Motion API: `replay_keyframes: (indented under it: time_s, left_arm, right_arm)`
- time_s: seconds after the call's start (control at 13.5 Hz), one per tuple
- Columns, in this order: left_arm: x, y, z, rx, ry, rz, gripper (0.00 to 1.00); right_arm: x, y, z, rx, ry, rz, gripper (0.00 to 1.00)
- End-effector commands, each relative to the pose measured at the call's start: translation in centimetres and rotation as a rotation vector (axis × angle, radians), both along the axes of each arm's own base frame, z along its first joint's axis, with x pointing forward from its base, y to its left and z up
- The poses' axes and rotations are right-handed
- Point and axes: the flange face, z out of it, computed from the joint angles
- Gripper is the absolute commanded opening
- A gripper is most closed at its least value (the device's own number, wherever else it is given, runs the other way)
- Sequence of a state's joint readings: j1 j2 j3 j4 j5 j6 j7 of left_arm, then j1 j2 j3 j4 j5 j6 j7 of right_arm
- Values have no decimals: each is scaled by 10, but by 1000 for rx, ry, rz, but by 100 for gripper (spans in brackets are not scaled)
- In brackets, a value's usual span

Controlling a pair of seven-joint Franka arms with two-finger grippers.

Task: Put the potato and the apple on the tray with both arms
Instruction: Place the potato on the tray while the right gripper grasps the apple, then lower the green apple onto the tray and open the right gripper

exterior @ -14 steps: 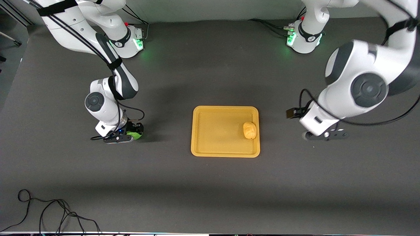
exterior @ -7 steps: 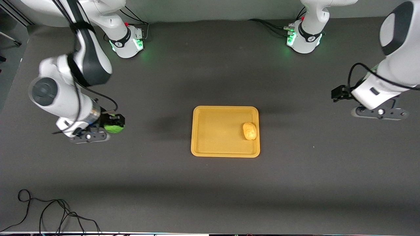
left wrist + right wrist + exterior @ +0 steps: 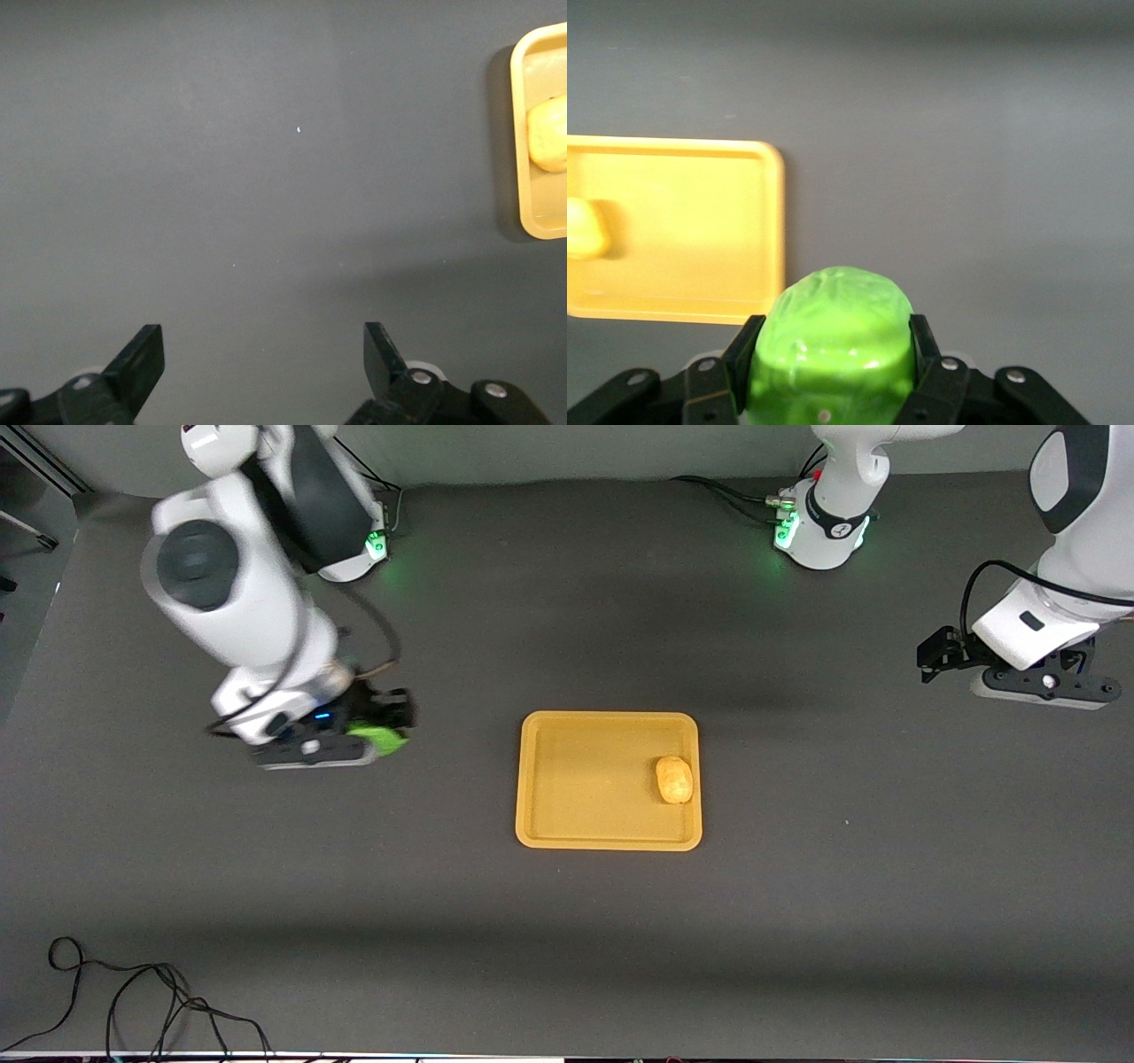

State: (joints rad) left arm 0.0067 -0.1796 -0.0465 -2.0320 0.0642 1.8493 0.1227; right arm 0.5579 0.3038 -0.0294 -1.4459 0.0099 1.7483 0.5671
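The orange-yellow tray lies at the table's middle. The yellow-tan potato rests in it, near the rim at the left arm's end; it also shows in the left wrist view and the right wrist view. My right gripper is shut on the green apple and holds it in the air over bare table, toward the right arm's end from the tray. The apple fills the gap between the fingers in the right wrist view. My left gripper is open and empty over the left arm's end of the table.
A loose black cable lies at the table's near corner at the right arm's end. The tray's edge shows in the left wrist view and the tray shows in the right wrist view. The table is dark grey.
My right gripper has lifted the apple off the table and now carries it toward the tray. My left gripper has drawn away from the tray toward its own end.
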Motion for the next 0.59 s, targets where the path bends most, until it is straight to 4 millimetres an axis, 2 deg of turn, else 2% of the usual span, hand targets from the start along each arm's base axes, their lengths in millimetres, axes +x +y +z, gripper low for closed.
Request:
replay_keyframes:
  time_s: [0.0,0.15,0.22,0.3,0.37,0.52]
  left_arm:
    - [4,13,25,-12,-3,2,100]
    - [14,11,35,-44,40,15,100]
    - [15,10,39,-61,32,16,100]
    - [15,9,41,-73,29,17,100]
    - [15,7,42,-73,29,14,100]
    - [16,4,42,-73,31,8,100]
  right_arm:
    - [-6,105,-25,2,-15,-129,52]
    - [-21,172,-44,22,-37,-195,52]
    - [-29,196,-59,26,-41,-213,51]
    - [-31,209,-73,29,-42,-232,52]
    - [-34,221,-95,29,-45,-236,51]
    - [-33,234,-155,1,-32,-231,51]
